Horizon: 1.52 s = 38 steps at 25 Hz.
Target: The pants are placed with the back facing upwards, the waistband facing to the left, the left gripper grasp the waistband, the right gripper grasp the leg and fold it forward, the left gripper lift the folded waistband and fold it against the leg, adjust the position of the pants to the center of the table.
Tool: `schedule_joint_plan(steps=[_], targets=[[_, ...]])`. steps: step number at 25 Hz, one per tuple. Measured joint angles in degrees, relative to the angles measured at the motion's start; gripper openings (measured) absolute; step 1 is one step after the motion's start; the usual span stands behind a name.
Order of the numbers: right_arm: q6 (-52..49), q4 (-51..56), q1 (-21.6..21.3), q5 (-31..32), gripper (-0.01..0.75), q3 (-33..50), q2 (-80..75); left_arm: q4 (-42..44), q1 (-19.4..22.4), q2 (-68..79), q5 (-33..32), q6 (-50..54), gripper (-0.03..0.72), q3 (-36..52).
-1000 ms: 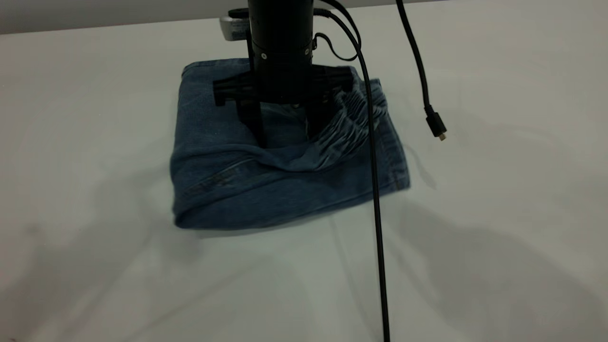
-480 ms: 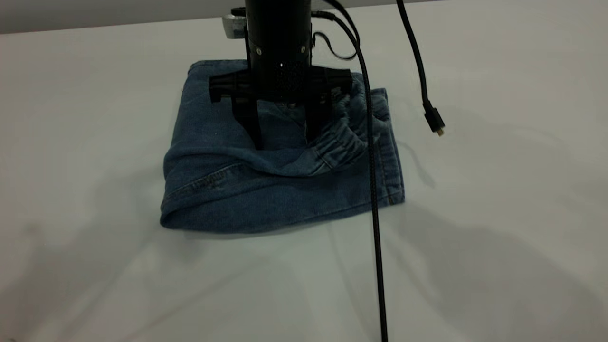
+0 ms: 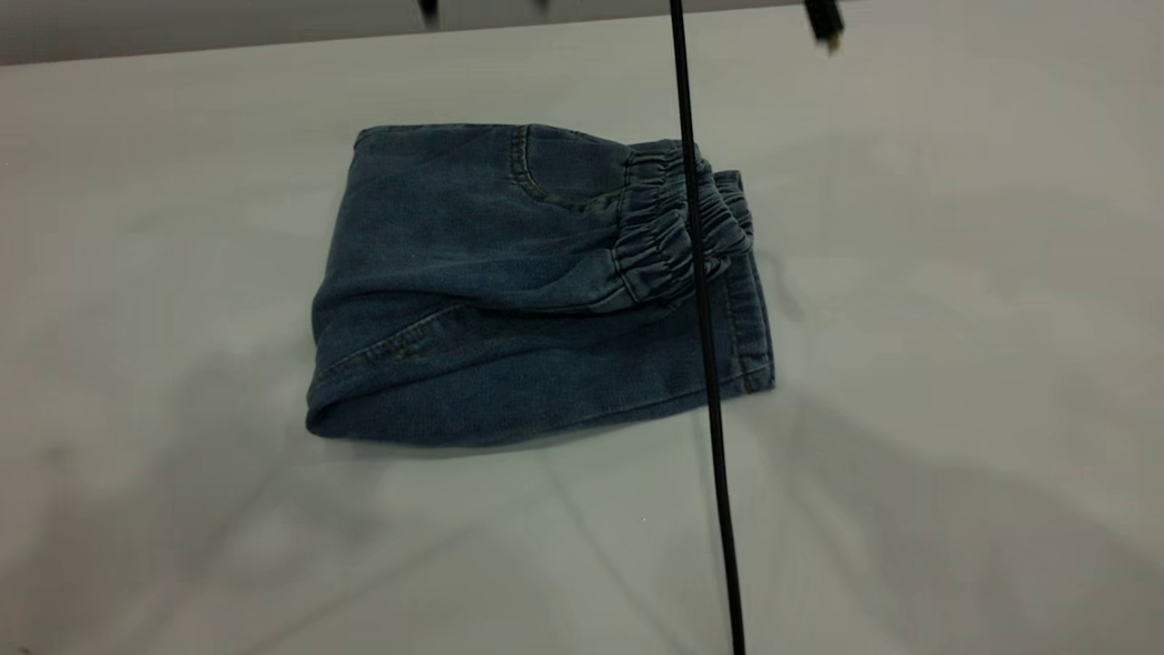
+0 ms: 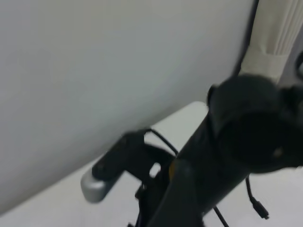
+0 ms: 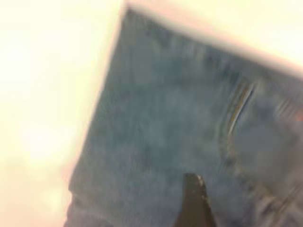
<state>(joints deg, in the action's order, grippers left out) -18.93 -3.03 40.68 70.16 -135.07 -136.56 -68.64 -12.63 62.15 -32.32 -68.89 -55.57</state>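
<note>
The pants [image 3: 509, 300] lie folded into a compact bundle on the table [image 3: 955, 318], slightly toward 11 o'clock of its middle, with the waistband [image 3: 668, 232] doubled over on top at the bundle's 2 o'clock side, above the leg [image 3: 546, 382]. A cable [image 3: 705, 364] hangs across the waistband. Only 1 dark fingertip [image 5: 194, 203] of the right gripper shows above the denim, so its jaws cannot be judged, and the left gripper is out of sight.

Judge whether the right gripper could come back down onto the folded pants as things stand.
Probably yes. The pants lie folded and alone on the table, with only a thin black cable hanging across the waistband. The right wrist view looks down on denim, one of its fingers showing above it.
</note>
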Motion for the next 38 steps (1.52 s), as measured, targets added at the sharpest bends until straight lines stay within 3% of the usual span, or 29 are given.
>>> schedule_joint_plan(steps=[8,18,27,33,38], targets=[[9.0,4.9,0.0,0.2,0.441,-0.2,10.5,4.6,0.0,-7.4,-0.6,4.2,0.572,0.0],[20.3,14.0,0.5,0.0,0.437,4.6,28.6,31.1,0.0,-20.6,-6.9,28.2,0.572,0.0],[25.4,13.7,0.5,-0.2,0.437,23.2,46.5,55.0,0.0,-30.5,-22.2,51.9,0.572,0.0],[25.4,13.9,0.5,-0.2,0.437,38.0,57.6,56.7,0.0,-32.3,-31.3,56.1,0.572,3.4],[25.3,14.0,0.5,-0.4,0.437,50.8,66.4,56.6,0.0,-34.6,-31.4,57.9,0.572,11.0]])
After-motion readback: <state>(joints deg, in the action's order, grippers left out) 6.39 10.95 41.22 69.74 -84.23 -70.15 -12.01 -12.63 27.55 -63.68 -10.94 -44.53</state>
